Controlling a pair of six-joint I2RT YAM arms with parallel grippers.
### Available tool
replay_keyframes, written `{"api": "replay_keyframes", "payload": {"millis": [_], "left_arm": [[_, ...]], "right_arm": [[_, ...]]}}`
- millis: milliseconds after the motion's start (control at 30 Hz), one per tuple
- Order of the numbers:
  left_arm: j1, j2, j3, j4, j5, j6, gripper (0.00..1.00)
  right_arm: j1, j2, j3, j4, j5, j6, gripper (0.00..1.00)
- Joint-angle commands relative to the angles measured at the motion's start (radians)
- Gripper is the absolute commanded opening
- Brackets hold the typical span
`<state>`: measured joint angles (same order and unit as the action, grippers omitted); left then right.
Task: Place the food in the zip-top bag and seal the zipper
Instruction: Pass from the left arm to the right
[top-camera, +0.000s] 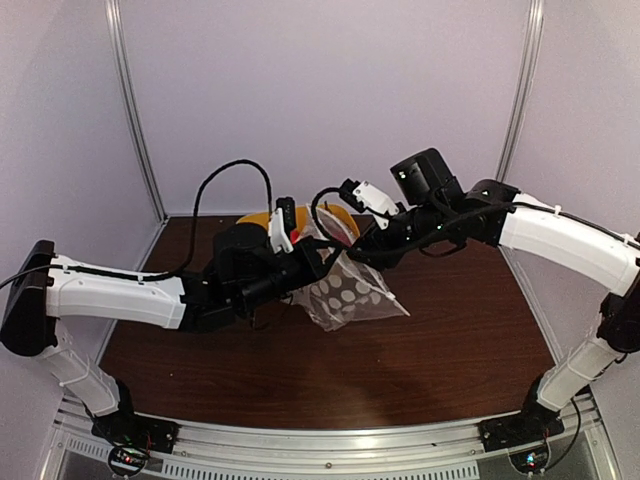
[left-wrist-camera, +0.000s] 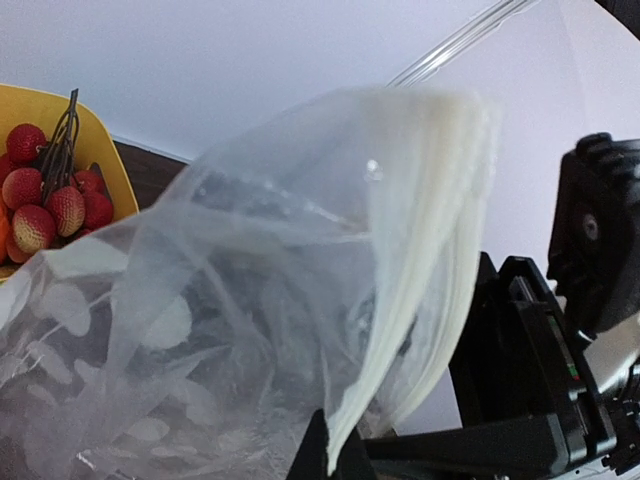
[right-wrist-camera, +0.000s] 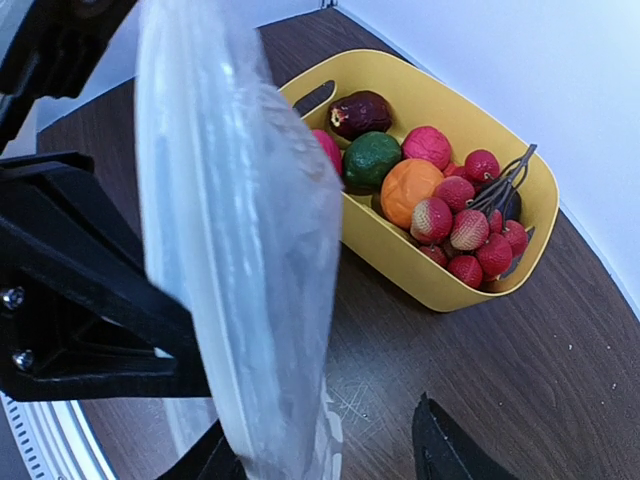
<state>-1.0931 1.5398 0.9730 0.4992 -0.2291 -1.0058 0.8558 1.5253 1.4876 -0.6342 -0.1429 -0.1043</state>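
While the left tool (left-wrist-camera: 330, 457) is pressed together on the zip-top bag (left-wrist-camera: 250, 300), its jaws meet on the bag's mouth edge at the very bottom of its own view; from those fingertips the zipper (left-wrist-camera: 445, 230) climbs up and away as a pale, ribbed strip; the clear, white-dotted pouch billows out to one side of that strip, and its lower corner reaches down toward the desk (top-camera: 450, 340), though whether it touches cannot be told.

Just across the bag from it, the right tool (right-wrist-camera: 325, 437) stands with its jaws apart; the bag's edge hangs in the gap, close against one finger, and bare desk shows between the plastic and the other finger; whether that near finger touches the bag cannot be told.

Farther out, ahead of the right tool and off to the side of its free finger, a yellow tub (right-wrist-camera: 440, 290) sits on the desk beyond the bag; all the food (right-wrist-camera: 427, 146) in view lies in it; a dark purple piece (right-wrist-camera: 360, 113) is at the far end from the tool; a green piece (right-wrist-camera: 372, 160) and an orange piece (right-wrist-camera: 408, 190) lie next toward the tool, touching each other; a bunch of red berries (right-wrist-camera: 475, 235) on dark stems fills the end beside the orange piece.
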Motion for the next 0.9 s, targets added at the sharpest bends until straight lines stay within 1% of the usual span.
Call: {"api": "replay_keyframes", "payload": {"millis": [0, 133, 300, 367, 467, 533, 633, 700, 767, 800, 867], "left_arm": [[-0.005, 0.010, 0.027, 0.036, -0.023, -0.004, 0.00], [-0.005, 0.005, 0.025, 0.002, -0.041, -0.006, 0.00], [-0.005, -0.005, -0.003, 0.014, -0.046, -0.026, 0.00], [-0.005, -0.005, -0.003, 0.018, -0.042, -0.025, 0.00], [-0.004, 0.004, 0.002, 0.021, -0.036, -0.024, 0.00], [-0.005, 0.010, 0.005, 0.019, -0.035, -0.024, 0.00], [-0.005, 0.022, 0.013, 0.006, -0.047, -0.022, 0.00], [-0.003, 0.037, 0.031, -0.044, -0.078, -0.025, 0.00], [0.003, 0.059, 0.058, -0.121, -0.112, -0.042, 0.00], [0.014, 0.072, 0.069, -0.134, -0.096, -0.045, 0.01], [0.035, 0.094, 0.084, -0.081, -0.007, 0.004, 0.14]], "right_arm": [[0.057, 0.005, 0.041, -0.015, 0.118, -0.024, 0.57], [0.058, -0.006, 0.031, -0.021, 0.168, -0.026, 0.57], [0.058, -0.015, 0.018, -0.008, 0.342, -0.050, 0.45], [0.058, -0.014, 0.007, 0.003, 0.385, -0.064, 0.31], [0.058, -0.016, -0.012, 0.023, 0.411, -0.072, 0.11], [0.058, -0.019, -0.015, 0.026, 0.411, -0.073, 0.00], [0.052, -0.026, -0.013, 0.018, 0.417, -0.076, 0.00], [0.033, -0.040, -0.015, 0.016, 0.440, -0.087, 0.00], [-0.009, -0.058, -0.021, 0.023, 0.463, -0.099, 0.00], [-0.037, -0.065, -0.020, 0.025, 0.471, -0.104, 0.00], [-0.088, -0.076, -0.014, 0.020, 0.484, -0.116, 0.00]]}}
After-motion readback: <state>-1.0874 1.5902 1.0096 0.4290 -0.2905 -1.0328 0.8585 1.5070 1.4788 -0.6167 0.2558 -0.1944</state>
